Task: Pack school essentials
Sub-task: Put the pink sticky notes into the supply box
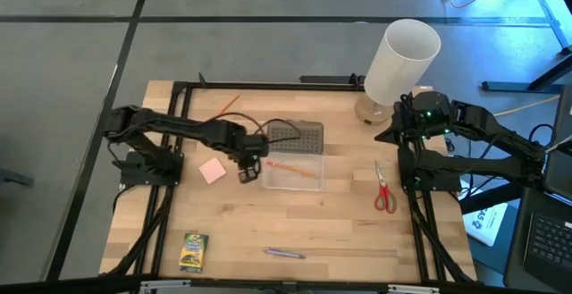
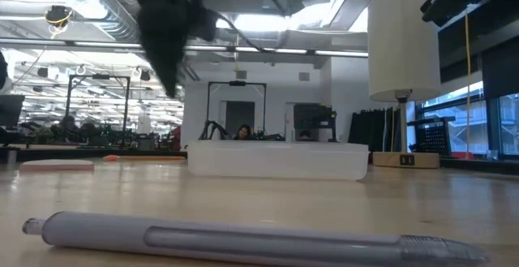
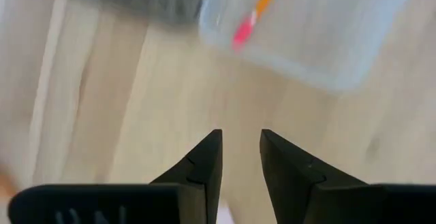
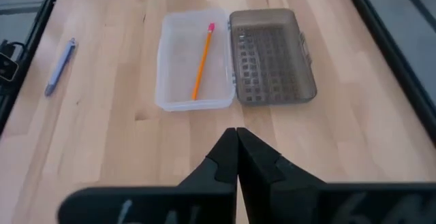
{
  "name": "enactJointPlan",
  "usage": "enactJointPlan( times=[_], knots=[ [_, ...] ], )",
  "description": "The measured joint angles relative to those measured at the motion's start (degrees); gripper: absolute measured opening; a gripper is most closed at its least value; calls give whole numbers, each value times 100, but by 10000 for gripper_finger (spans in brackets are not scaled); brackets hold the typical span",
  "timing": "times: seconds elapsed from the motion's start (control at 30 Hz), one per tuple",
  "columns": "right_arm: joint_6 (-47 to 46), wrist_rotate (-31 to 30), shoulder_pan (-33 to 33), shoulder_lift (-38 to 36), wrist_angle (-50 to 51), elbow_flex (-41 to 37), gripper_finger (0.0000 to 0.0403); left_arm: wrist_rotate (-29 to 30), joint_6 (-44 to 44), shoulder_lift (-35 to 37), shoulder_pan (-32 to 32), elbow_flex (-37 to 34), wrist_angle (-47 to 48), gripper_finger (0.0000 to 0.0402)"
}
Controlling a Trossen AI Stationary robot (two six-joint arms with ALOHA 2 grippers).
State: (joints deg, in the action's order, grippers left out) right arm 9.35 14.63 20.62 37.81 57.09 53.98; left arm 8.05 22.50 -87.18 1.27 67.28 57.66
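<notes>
Low view: left arm is a dark blur at top, its pincer tip not resolved; pen [image 2: 243,239] fills the foreground and cuts off much of the bench [image 2: 454,194]. Left pincer [image 1: 248,172] hangs just beside the clear case [image 1: 293,170], fingers slightly apart, empty. Right pincer [image 4: 236,146] together, parked at the bench's right edge. One pencil [image 1: 288,166] lies in the case, lid [image 1: 297,136] open behind. Second pencil [image 1: 225,106] at the back. Sticky-note pad, scissors [image 1: 383,188], crayon box [image 1: 192,251] loose on the bench. White cylinder [image 1: 400,60] back right.
</notes>
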Motion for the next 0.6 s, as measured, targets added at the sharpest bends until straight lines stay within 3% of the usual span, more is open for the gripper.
enactJointPlan(
  times=[0.3, 0.43, 0.6],
  knots=[
    [33, 0, -383, 30, -498, 0, 7, 51, 2284, 1271, 1224, -329, 622, 92],
    [17, -2, -643, 68, -723, 0, 7, 424, 3166, 1489, 1671, -339, 1328, 92],
    [40, -1, -921, 276, -863, 0, 7, 475, 3728, 1504, 1743, -347, 2004, 92]
  ],
)
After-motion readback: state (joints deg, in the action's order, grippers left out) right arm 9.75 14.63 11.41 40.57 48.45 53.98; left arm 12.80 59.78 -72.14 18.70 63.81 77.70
